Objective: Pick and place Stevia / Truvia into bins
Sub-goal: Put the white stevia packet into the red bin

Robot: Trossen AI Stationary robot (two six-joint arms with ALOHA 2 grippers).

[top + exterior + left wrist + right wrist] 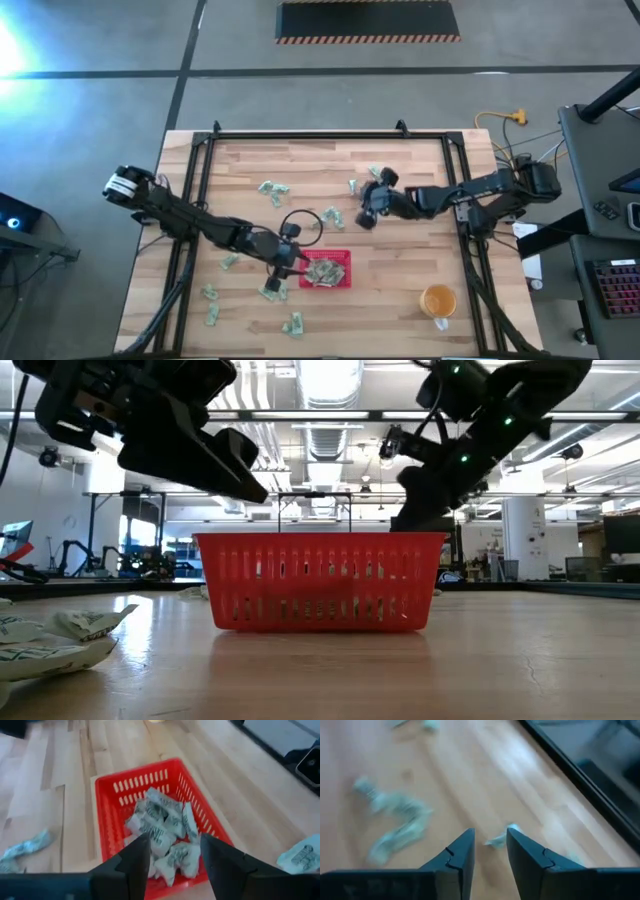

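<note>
1. My left gripper (171, 855) hangs just above the near edge of the red tray (111, 815), jaws partly open with nothing between them. Through the gap I see only the pile lying in the tray.

2. That pile of sachets (165, 832) fills the middle of the tray, a loose heap of pale green and white packets, some overlapping. I judge the drop is made and this step is the let-go over the bin.

3. My right gripper (366, 207) is over the bare wood beyond the tray, well apart from it. Its jaws stand partly open and I can make out nothing held. A small loose sachet (499, 839) lies on the board just past the tips, and a blurred cluster (395, 820) sits off to the side.

4. More packets are scattered around: a few near my left arm's side of the table (212, 295), a pair toward the far edge (272, 190), and some at the front of the board in the low view (60, 635).

5. An orange cup (438, 299) stands alone toward the right front corner; it is no bin of mine.

6. Next, I think the left should lift clear of the tray wall and swing to the nearest stray packets. The right needs to come down squarely on the sachet ahead; these flat things call for fingertips right at the wood.
</note>
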